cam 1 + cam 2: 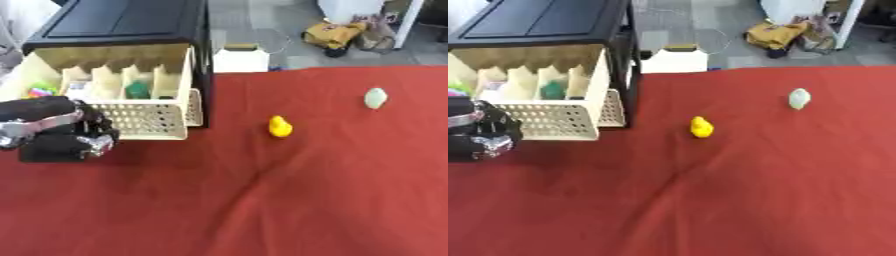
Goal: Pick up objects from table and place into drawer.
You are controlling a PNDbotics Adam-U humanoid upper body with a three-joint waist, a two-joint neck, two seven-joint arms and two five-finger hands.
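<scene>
A small yellow duck-shaped toy [280, 126] lies on the red tablecloth near the middle. Further right and back sits a pale green egg-shaped object [375, 98]. A cream slotted drawer [144, 120] stands pulled out of a black cabinet [122, 22] at the back left. Its compartments hold a green item [137, 90], a white item [79, 90] and a multicoloured item [39, 91]. My left hand [66, 134], black with silver joints, hangs at the left edge just in front of the drawer's front wall, and nothing shows in it. My right hand is out of sight.
The red cloth [289, 200] covers the whole table. A white box [240, 59] stands behind the table next to the cabinet. Bags and clutter [337, 35] lie on the floor beyond the far edge.
</scene>
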